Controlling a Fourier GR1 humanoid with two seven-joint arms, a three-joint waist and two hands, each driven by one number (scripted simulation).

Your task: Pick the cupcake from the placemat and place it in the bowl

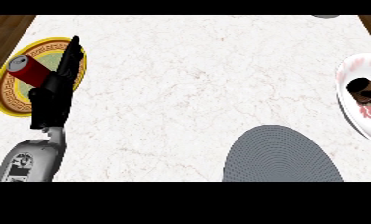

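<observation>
A pale marbled tabletop [188,85] fills the view, with strips of dark wood showing at its upper left and upper right corners. The left hand [58,88] shows at the left side, black, its fingers [71,51] straight and together, pointing away from the robot, holding nothing; its grey forearm [30,160] comes in from the lower left. Beneath and just to the left of that hand lies a round plate [18,106] with a yellow rim and a patterned band, and a red can [27,70] stands upright on the plate, touching or just beside the hand's left edge. Well to the right of the hand and nearer the robot lies a grey round placemat [281,156], nothing on it. Far to the hand's right, at the view's edge, a white bowl [346,68] is partly cut off, and a dark brown cupcake [360,89] sits inside it. The right hand does not show.
</observation>
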